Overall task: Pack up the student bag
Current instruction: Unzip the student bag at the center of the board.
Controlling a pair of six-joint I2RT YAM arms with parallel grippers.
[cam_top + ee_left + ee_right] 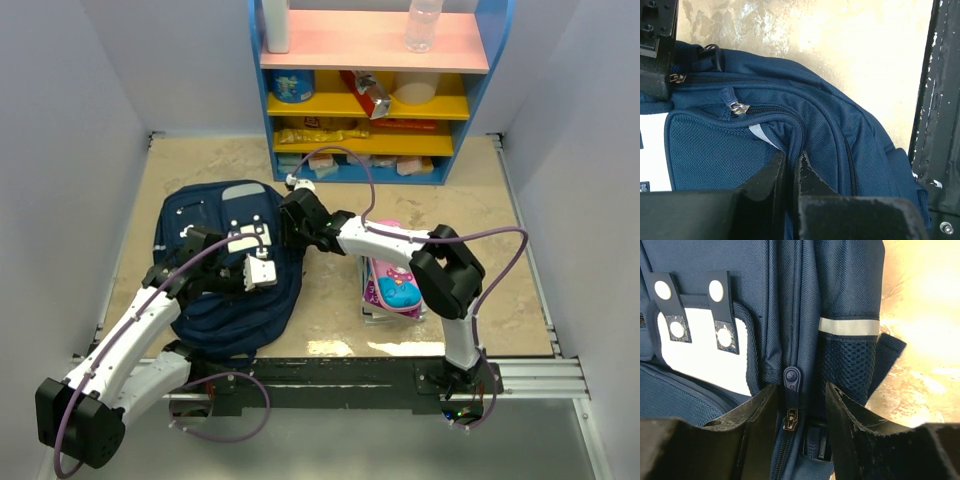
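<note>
Two arms meet over the student bag [230, 320], which lies flat on the left half of the desk [330, 310], its middle covered by the left arm. The left jaws are closed on a fold of its fabric, the fold's end hidden between them. The right jaws stand open astride a zipper pull [791, 377]. The pink pencil case [392, 290] is partly hidden. The bag's near edge lies just beside the black rail [350, 378]; bare desk separates bag and case.
</note>
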